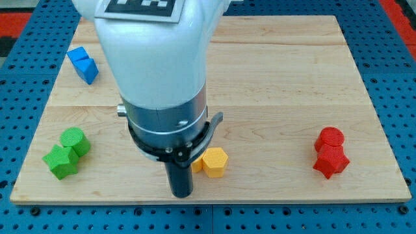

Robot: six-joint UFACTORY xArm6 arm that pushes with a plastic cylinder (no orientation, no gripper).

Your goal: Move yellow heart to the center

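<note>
A: Tip position?
B: My tip (181,194) sits at 6 o'clock on the wooden board (273,78) — no jaws, a bare rod — just beside the yellow block (214,162), which lies at its 2 o'clock; heart shape unclear.
A: Others?
B: Blue block (83,64) at 10 o'clock, green blocks (67,152) at 8, red blocks (330,152) at 4.
A: Writing?
B: Black-and-white marker (140,8) on the arm — unreadable.

No readable text, brand, or number shows anywhere. The only sign is a black-and-white square-patterned marker (142,8) on top of the white arm housing (156,58), near the table's (292,78) far edge; the view's top cuts it off, and it carries no letters.
</note>
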